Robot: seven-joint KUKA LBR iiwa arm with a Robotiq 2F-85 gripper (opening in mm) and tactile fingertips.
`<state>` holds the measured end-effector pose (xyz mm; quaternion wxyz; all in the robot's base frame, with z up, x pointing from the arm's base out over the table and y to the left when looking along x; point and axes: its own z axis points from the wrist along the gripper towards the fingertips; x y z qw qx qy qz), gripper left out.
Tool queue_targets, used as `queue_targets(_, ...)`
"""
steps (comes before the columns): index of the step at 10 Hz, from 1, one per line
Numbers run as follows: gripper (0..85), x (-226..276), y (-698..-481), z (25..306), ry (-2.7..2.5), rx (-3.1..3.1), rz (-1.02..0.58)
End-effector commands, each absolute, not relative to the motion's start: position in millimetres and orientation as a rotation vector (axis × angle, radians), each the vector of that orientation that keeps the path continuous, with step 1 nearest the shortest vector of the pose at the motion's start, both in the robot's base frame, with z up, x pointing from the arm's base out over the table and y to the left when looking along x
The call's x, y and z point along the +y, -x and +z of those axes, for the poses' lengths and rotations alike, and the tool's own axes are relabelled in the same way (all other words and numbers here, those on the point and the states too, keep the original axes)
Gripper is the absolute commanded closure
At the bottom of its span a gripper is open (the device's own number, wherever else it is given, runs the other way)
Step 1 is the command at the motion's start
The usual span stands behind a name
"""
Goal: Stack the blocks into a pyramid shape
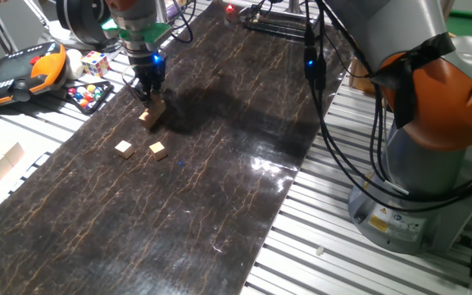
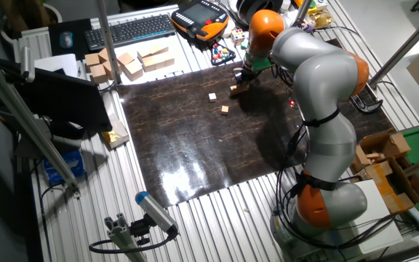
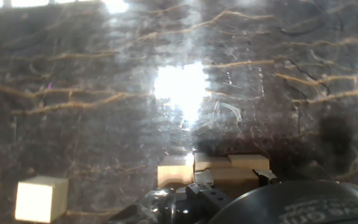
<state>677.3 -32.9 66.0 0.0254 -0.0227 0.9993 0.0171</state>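
A small stack of tan blocks stands on the dark mat, at its far left part. It also shows as the stack and close up as the stack. My gripper hangs right over it, fingertips at the top block. The hand view is blurred, but the fingers grip that block. Two loose blocks lie nearer the front: one block and another block. One loose block shows at the lower left of the hand view.
A multicoloured puzzle cube, a tray of coloured balls and an orange teach pendant lie left of the mat. Larger pale wooden blocks and a keyboard sit beyond it. The arm's base stands at the right.
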Motion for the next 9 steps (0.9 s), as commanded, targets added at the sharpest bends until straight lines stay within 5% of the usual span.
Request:
queue_targets(1, 84.3, -32.9, -677.8, 65.5, 0.068, 3.086, 0.053)
queue_targets(9, 84.3, -33.8, -681.2, 61.3, 0.019, 3.089, 0.031)
